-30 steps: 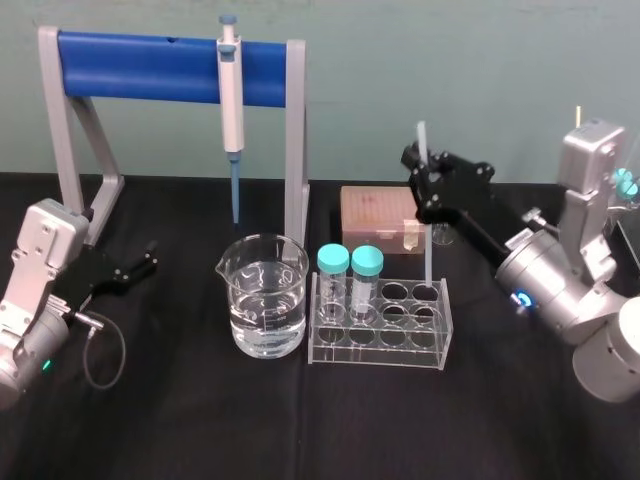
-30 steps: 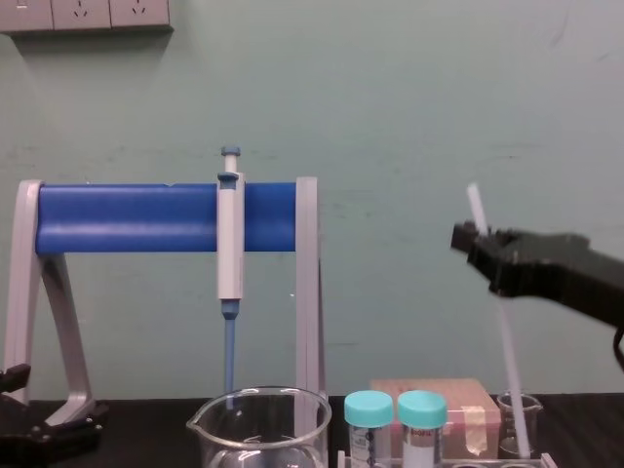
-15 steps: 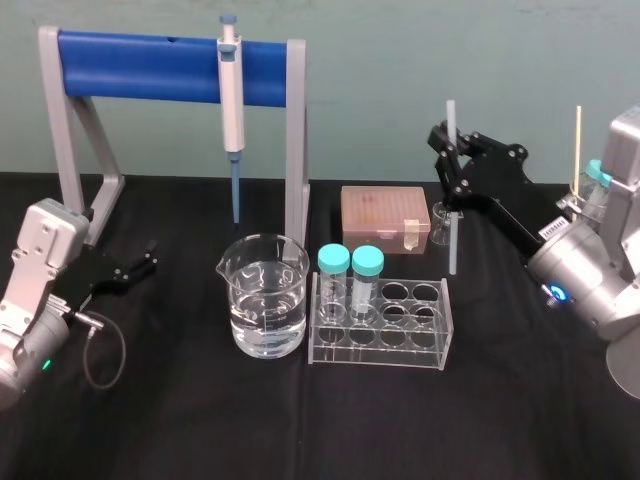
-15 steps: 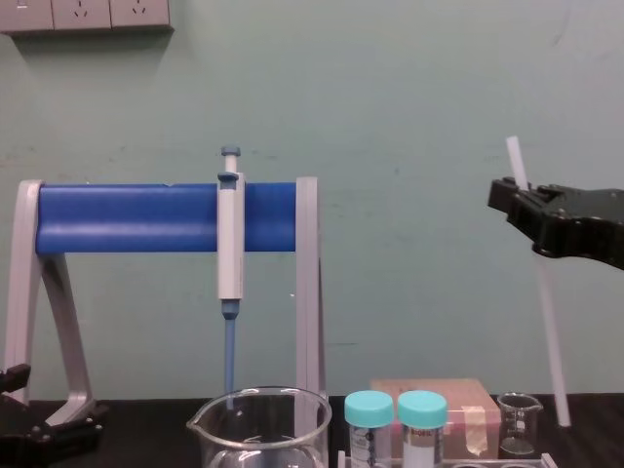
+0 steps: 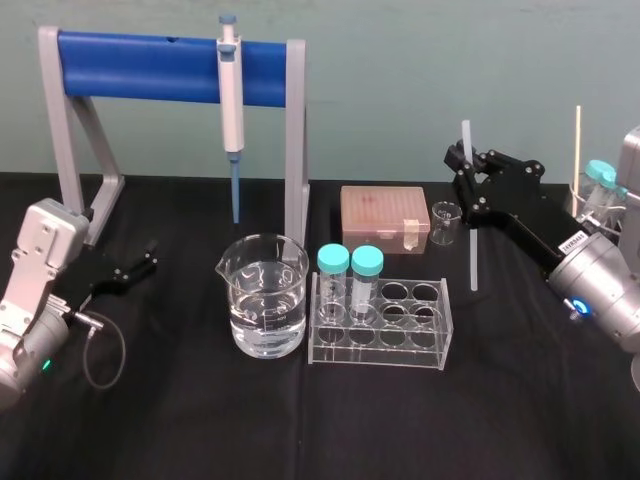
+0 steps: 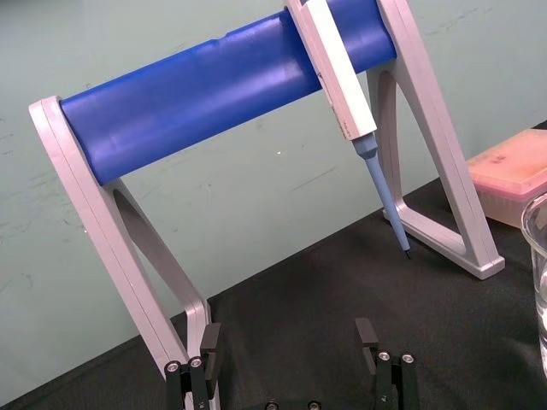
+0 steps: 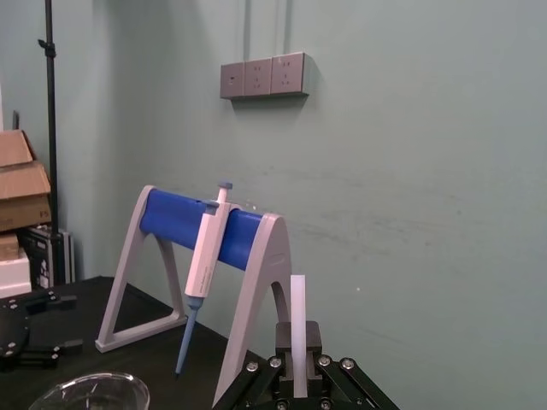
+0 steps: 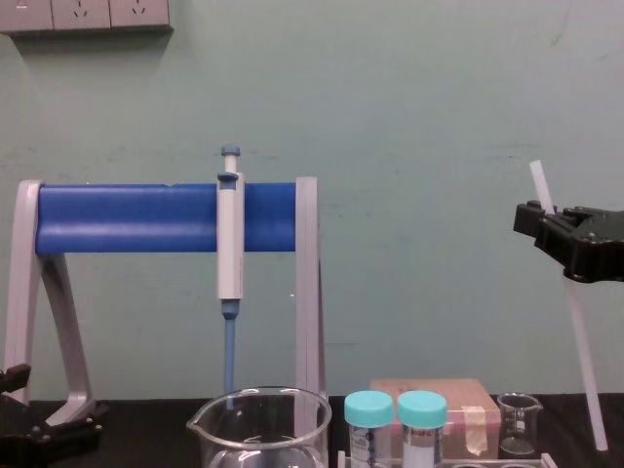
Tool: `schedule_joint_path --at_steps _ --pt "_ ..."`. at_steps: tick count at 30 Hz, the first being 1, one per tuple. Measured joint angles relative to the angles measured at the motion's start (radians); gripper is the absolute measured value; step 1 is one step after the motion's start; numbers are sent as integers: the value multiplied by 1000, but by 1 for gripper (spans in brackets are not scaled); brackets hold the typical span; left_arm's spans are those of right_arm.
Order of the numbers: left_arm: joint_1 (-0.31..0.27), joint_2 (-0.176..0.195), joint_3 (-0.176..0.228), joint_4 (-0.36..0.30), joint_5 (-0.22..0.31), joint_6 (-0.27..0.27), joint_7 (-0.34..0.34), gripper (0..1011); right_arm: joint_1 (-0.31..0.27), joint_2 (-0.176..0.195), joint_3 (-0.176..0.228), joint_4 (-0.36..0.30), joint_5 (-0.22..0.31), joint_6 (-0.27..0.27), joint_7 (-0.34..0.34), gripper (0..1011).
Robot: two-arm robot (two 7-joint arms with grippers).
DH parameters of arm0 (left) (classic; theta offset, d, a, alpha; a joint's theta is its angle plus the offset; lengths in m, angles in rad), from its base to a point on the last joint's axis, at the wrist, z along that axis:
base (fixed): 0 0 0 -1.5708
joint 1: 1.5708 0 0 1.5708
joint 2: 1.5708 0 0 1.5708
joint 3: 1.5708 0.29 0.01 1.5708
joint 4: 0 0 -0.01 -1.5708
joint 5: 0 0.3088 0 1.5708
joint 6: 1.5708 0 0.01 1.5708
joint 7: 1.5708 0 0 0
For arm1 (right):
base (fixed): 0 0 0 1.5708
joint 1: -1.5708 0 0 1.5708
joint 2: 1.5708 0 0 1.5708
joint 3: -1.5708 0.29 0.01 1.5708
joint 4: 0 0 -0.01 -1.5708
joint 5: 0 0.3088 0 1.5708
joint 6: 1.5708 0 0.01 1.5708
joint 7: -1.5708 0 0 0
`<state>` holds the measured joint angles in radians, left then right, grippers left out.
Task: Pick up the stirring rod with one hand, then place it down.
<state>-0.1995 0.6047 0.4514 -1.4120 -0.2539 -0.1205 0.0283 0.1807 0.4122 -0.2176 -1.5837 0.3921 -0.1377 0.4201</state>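
My right gripper [image 5: 467, 168] is shut on the stirring rod [image 5: 472, 250], a thin white translucent stick hanging nearly upright above the black table, to the right of the clear tube rack [image 5: 379, 336]. In the chest view the stirring rod [image 8: 585, 361] slants slightly, its upper end poking above the right gripper [image 8: 546, 218] and its lower end just above the table. The right wrist view shows the rod [image 7: 298, 307] clamped between the black jaws. My left gripper [image 5: 148, 258] rests open on the table at the far left; its fingers [image 6: 367, 335] stand wide apart.
A grey stand with a blue bar [image 5: 150, 66] holds a white-and-blue pipette [image 5: 231, 95] at the back. A beaker of water [image 5: 264, 296], two teal-capped tubes [image 5: 350, 270] in the rack, a pink box [image 5: 385, 215] and a tiny beaker [image 5: 445, 222] occupy the middle.
The right gripper has carried the rod up out of the tube rack and to the right, away from it. The left arm has not moved.
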Motion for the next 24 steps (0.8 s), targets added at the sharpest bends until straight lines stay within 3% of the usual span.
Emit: schedule_joint_path --at_steps 24 --pt "0 0 0 0 0 0 0 1000 -2 0 -8 -2 -5 7 -1 72"
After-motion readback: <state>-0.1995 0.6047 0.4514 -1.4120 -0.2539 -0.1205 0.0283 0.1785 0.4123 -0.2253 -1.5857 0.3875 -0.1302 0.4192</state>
